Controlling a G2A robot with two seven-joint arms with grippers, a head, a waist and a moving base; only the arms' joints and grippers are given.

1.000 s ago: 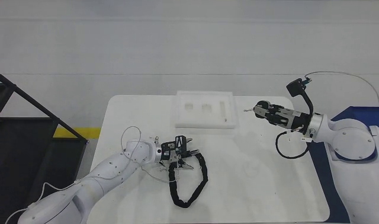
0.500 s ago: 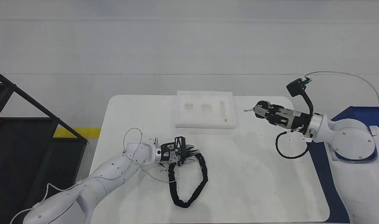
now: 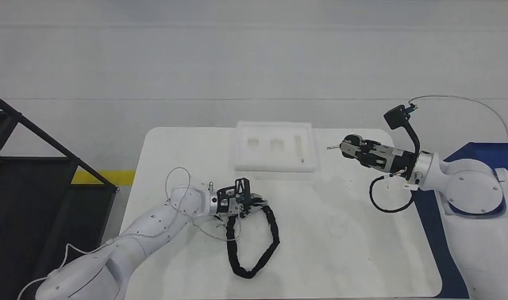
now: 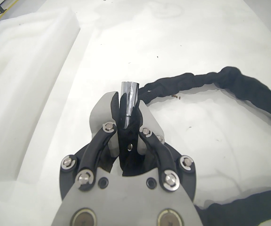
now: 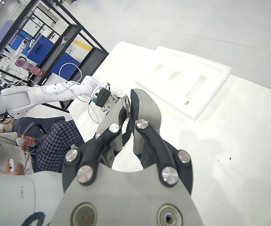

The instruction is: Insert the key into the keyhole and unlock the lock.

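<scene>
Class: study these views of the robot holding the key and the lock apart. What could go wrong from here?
1. The key sits only at the tips of the right gripper, so it may twist or slip on contact.
2. The chain trails on the table from the lock in the left gripper. Its drag could tilt the lock off line.

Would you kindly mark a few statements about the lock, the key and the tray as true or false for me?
1. The left gripper is shut on the lock. True.
2. The black chain lies in the foam tray. False: it lies on the table, apart from the tray.
3. The key is already in the keyhole. False: the right gripper holds it far from the lock.
4. The foam tray has three recesses. True.
</scene>
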